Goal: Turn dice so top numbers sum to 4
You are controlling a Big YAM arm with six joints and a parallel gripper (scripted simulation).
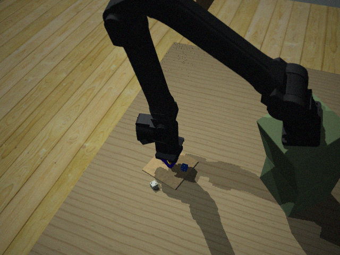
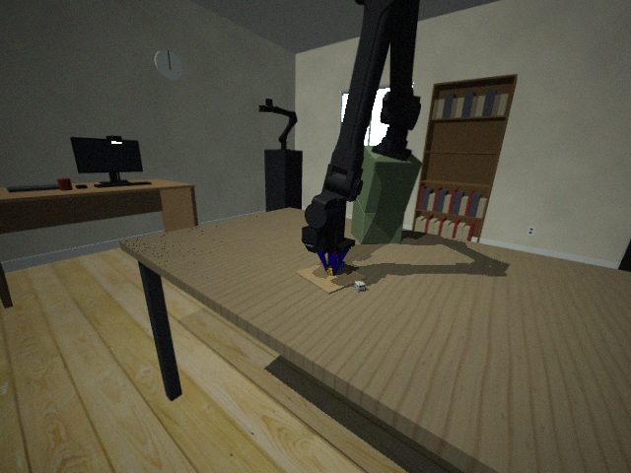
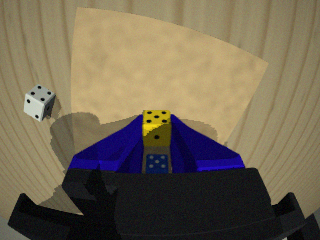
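My gripper (image 1: 170,163) is shut on a yellow die (image 3: 156,127), held between the blue fingers low over the tan mat (image 1: 170,171). I cannot tell whether the die touches the mat. A blue die (image 1: 184,167) rests on the mat just right of the fingers. In the wrist view it shows between the fingers, behind the yellow die (image 3: 158,163). A white die (image 1: 154,185) lies on the table off the mat, close to its near corner. It also shows in the wrist view (image 3: 39,103) and in the exterior view (image 2: 359,286). The mat (image 3: 160,87) lies flat.
A green block (image 1: 299,164), the arm's base, stands on the table at the right. The table's left edge (image 1: 90,153) runs not far from the mat. The arm's shadow falls across the mat and the table.
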